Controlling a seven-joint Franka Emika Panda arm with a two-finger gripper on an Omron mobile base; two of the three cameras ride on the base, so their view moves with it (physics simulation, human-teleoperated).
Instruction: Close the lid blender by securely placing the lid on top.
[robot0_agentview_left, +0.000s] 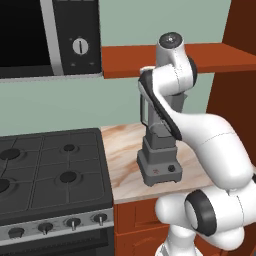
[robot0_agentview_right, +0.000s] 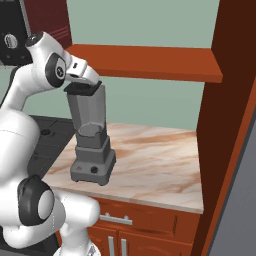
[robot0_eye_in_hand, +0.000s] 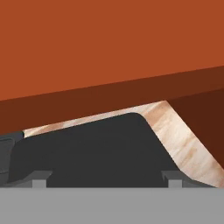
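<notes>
Fingers (robot0_agentview_right: 81, 86) at lid (robot0_agentview_right: 81, 89), flat at blender (robot0_agentview_right: 91, 135) rim, squared to seat evenly on jar.

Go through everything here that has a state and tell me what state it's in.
Blender: upright on the counter.
Lid: on the jar's rim, tilted; seating unclear.
Gripper: at the lid; open or shut unclear.
Stove: burners bare, no flame.

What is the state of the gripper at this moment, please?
Gripper: at the lid on top of the blender jar. Whether the jaws are open or closed on it cannot be told.
</notes>
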